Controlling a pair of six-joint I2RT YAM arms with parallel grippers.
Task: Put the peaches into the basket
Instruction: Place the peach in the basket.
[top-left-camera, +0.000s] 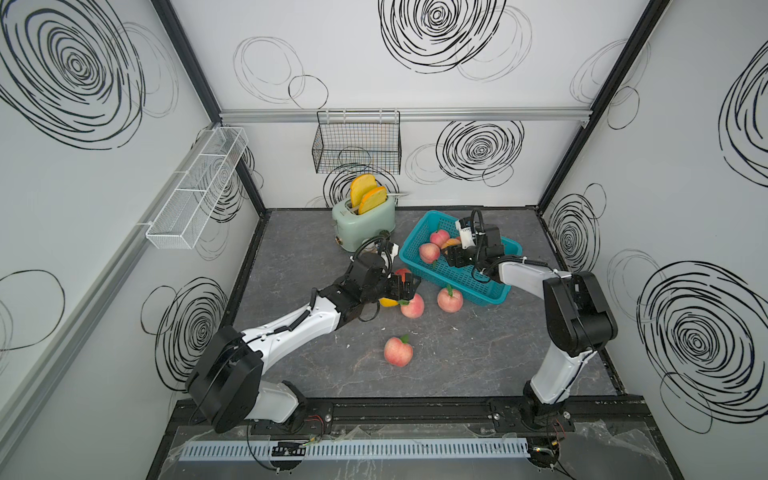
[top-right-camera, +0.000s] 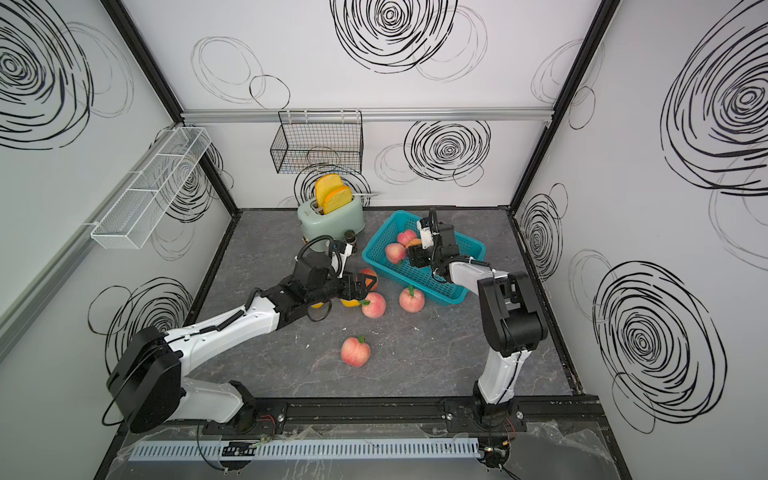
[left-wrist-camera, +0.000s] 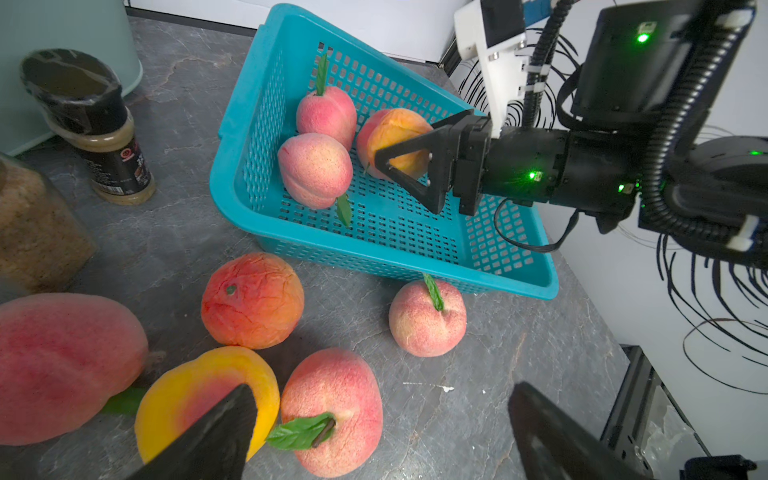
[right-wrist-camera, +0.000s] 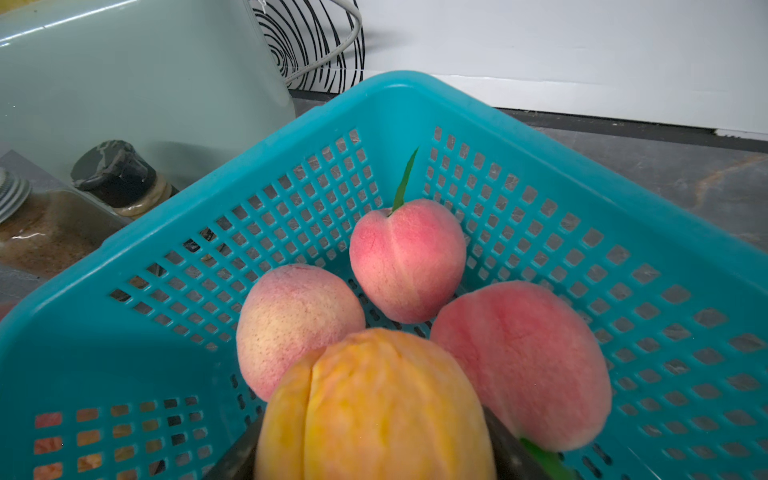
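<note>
1. The teal basket sits on the grey tabletop, and we place everything else from it
2. The right end effector reaches inside the basket with its jaws clamped on a yellow-orange peach; we cannot tell whether that fruit touches the basket floor
3. Three more peaches lie in the basket, crowded together just beyond the held one: a leafy pink peach, a pale pink peach and a deep pink peach
4. The left end effector hangs outside the basket, near its long wall, with its jaws spread wide and gripping nothing, over a stemmed pink peach
5. Also outside, we see a small pink peach just beside the basket wall, a crinkled red-orange peach near it, a yellow peach partly behind one finger, and a large red peach farther off
6. A lone peach lies well apart from the basket
7. A mint-green toaster stands near the basket's short end, with a spice bottle between them
</note>
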